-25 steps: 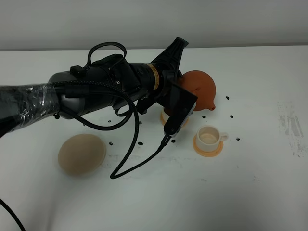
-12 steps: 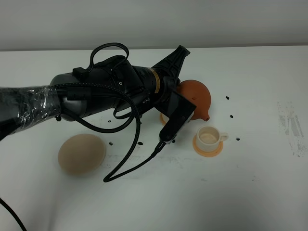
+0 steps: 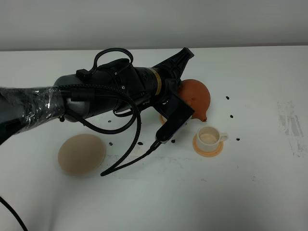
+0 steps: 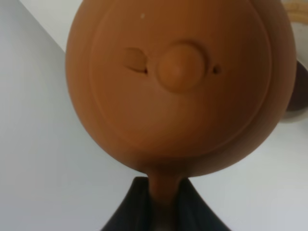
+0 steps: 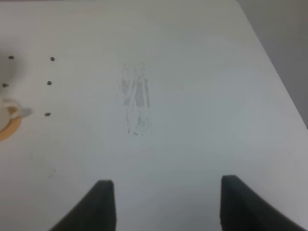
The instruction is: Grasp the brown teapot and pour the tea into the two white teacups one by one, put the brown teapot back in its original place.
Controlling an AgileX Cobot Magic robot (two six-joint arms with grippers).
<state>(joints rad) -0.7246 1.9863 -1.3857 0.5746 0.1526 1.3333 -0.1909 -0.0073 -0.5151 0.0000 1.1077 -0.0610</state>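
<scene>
The brown teapot (image 3: 196, 95) hangs above the table, tipped with its spout (image 3: 203, 115) pointing down toward one white teacup (image 3: 209, 136) on its orange coaster (image 3: 208, 149). My left gripper (image 3: 178, 94) is shut on the teapot's handle. In the left wrist view the lid and knob of the teapot (image 4: 180, 67) fill the frame, with my left gripper (image 4: 163, 195) clamped on the handle. The second teacup is hidden behind the arm; only a sliver of its coaster (image 3: 163, 118) shows. The beige plate (image 3: 82, 154) lies bare at the left. My right gripper (image 5: 168, 207) is open over bare table.
Small dark specks (image 3: 231, 116) dot the table around the cups. A grey scuff mark (image 3: 293, 127) lies at the right, also in the right wrist view (image 5: 137, 101). A black cable (image 3: 134, 159) loops from the left arm down to the table.
The left arm has rotated and carried the teapot slightly left and down, its spout dropping closer to the visible teacup. The cable loop shifted left.
</scene>
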